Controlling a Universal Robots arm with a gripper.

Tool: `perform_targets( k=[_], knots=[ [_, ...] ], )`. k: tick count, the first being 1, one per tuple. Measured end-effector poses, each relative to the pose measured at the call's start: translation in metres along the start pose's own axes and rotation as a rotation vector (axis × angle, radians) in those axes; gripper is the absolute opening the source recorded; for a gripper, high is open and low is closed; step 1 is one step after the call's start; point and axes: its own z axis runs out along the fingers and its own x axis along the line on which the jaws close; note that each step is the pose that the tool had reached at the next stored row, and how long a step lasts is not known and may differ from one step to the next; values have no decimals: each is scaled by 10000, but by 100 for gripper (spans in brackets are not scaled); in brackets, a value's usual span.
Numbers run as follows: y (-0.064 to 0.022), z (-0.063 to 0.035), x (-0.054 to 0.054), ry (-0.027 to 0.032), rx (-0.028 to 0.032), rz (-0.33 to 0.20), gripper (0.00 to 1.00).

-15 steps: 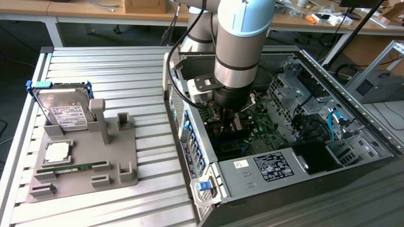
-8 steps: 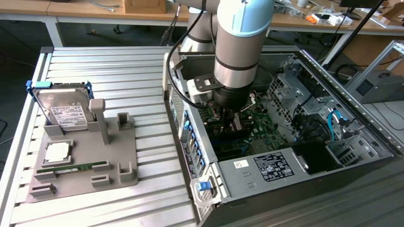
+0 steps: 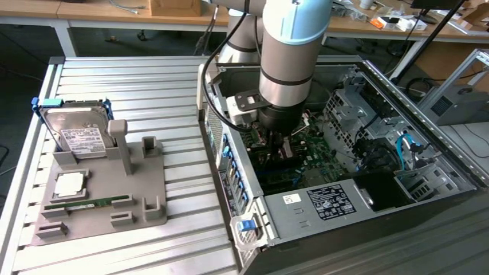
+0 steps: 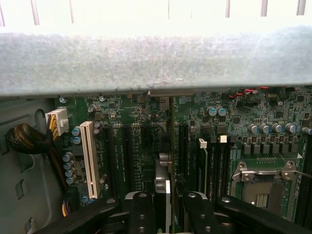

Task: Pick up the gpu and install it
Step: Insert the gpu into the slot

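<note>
Open PC case (image 3: 428, 189): gripper (image 4: 168, 202) clamps thin upright gpu (image 4: 164, 195), edge-on, silver-edged.

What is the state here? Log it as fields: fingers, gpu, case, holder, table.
fingers: gripper is down inside the case, its two black fingers shut on the gpu
gpu: thin card held on edge between them, just above the motherboard slots
case: open computer case lying on its side, arm reaching in from above
holder: grey tray still carries the hard drive and RAM stick
table: ribbed metal top
</note>
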Motion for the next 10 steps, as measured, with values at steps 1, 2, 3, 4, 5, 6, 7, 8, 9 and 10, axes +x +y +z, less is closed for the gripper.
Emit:
perform_targets(
  k=[1,2,3,4,5,6,7,8,9,10],
  knots=[
    [0,-1,-2,1,1,0,27],
    [-1,-3,-4,0,3,0,27],
    [-1,-4,-7,0,3,0,27],
    [0,-5,-12,3,4,1,27],
    [-1,-6,-18,4,4,0,27],
    [-1,-7,-25,4,3,-1,27],
    [-1,-7,-29,3,2,-2,27],
    [-1,-8,-35,2,2,-2,27],
    [0,-9,-38,2,2,0,27],
    [-1,-8,-41,1,2,-2,27]
  ],
)
